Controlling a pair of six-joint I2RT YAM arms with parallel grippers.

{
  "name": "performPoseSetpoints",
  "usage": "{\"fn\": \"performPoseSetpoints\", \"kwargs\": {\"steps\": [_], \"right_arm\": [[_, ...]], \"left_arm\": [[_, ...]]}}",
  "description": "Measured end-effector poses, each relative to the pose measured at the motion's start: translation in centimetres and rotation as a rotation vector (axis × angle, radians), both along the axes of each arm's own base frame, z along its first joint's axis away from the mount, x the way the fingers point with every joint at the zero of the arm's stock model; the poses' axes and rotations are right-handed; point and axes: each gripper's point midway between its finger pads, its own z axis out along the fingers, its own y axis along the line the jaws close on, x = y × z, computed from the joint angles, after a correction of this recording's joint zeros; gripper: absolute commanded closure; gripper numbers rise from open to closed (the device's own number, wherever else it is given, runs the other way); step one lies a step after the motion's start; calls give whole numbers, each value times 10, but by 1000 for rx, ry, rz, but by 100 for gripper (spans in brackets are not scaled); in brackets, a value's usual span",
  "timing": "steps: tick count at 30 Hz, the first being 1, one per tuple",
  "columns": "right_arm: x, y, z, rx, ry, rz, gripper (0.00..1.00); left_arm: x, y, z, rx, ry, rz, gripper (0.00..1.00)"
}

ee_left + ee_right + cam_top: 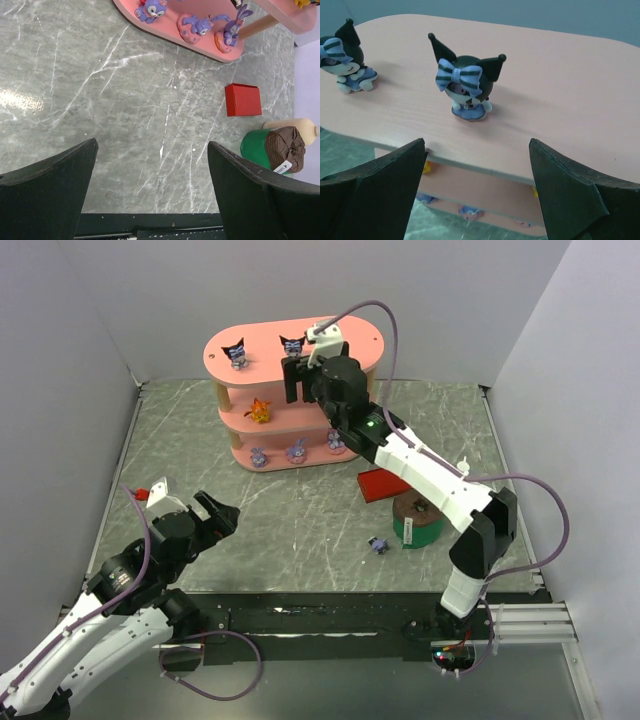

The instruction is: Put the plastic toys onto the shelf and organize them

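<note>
Right wrist view: right gripper (477, 147) spread wide and empty just in front of the shelf (560, 75) top board, pointed-ear figurine (465, 85) standing free up there; left gripper (152, 145) gaping too, well away from shelf; stray dark figurine (379, 544) on table (300, 510) in front of shelf

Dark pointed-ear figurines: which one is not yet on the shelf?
The dark figurine down on the table, just left of the green cylinder. The other two stand on the top board of the pink shelf.
</note>
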Motion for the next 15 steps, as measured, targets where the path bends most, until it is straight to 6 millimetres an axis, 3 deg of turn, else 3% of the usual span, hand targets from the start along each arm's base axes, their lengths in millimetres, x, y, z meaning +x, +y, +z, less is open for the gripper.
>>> {"fn": "performPoseSetpoints", "kwargs": {"steps": [10,15], "right_arm": [[-34,-19,3,22,73,36,7],[-67,-45,-10,37,151,32,7]], "left_arm": [[-1,1,1,-2,-2,1,3],[-1,1,1,-6,-6,0,4]]}}
